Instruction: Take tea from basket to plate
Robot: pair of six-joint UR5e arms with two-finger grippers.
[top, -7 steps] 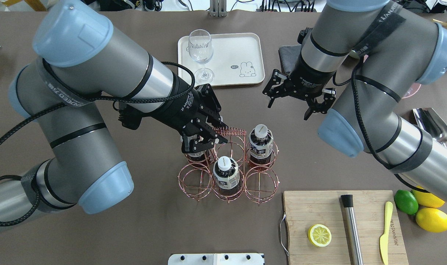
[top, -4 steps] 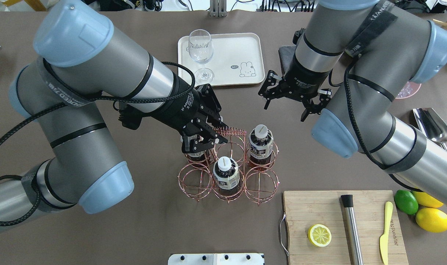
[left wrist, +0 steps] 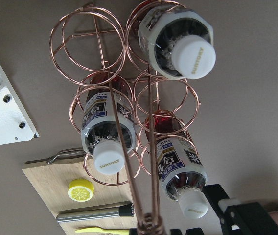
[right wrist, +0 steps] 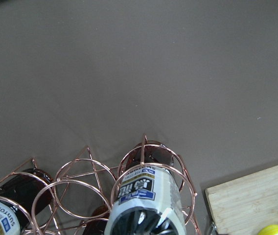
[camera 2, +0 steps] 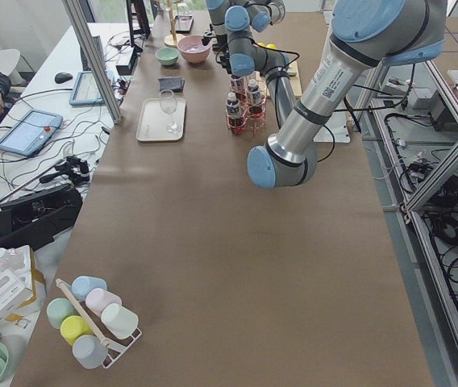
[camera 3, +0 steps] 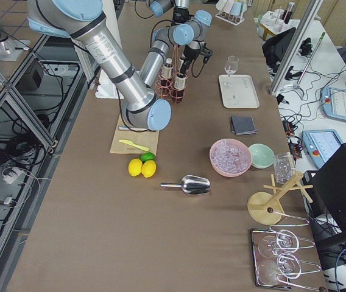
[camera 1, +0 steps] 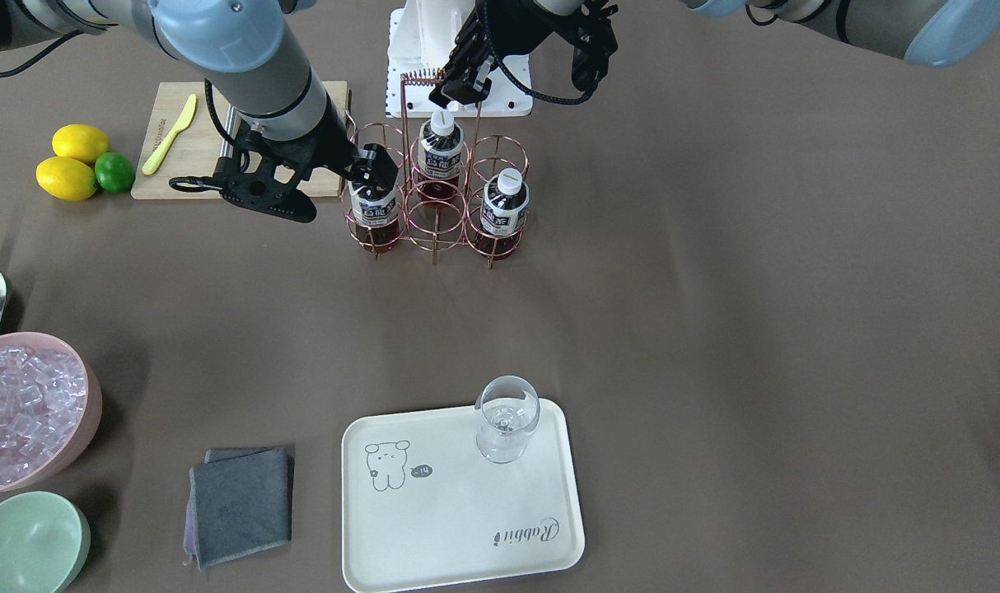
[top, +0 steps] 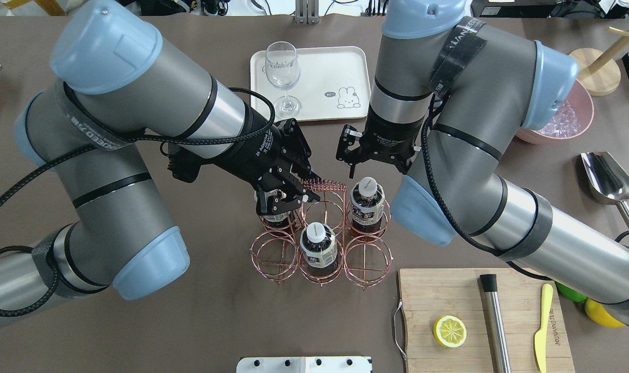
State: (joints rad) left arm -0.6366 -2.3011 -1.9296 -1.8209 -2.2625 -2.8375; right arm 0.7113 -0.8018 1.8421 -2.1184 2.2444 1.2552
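Note:
The copper wire basket (top: 369,259) stands mid-table with three tea bottles (top: 367,201) (top: 318,247) (top: 276,217) in its rings. My left gripper (top: 302,193) is shut on the end of the basket's coiled handle (top: 326,183); in the left wrist view the handle (left wrist: 149,226) runs straight up into it. Hovering just behind and above the back right tea bottle (right wrist: 146,205), my right gripper (top: 375,165) is open and empty. The cream plate (top: 345,67) (camera 1: 459,502) lies further back, bearing a clear stemmed glass (top: 282,67).
A cutting board (top: 449,295) with a lemon half (top: 449,331), a metal rod (top: 495,321) and a yellow knife (top: 542,326) lies front right. A pink bowl of ice (top: 568,116), a scoop (top: 607,178), a grey cloth (camera 1: 240,502) and a green bowl (camera 1: 26,543) sit beyond.
My right arm has swung left and toward the basket, bringing its open gripper over the back right tea bottle. The left arm and basket have not moved.

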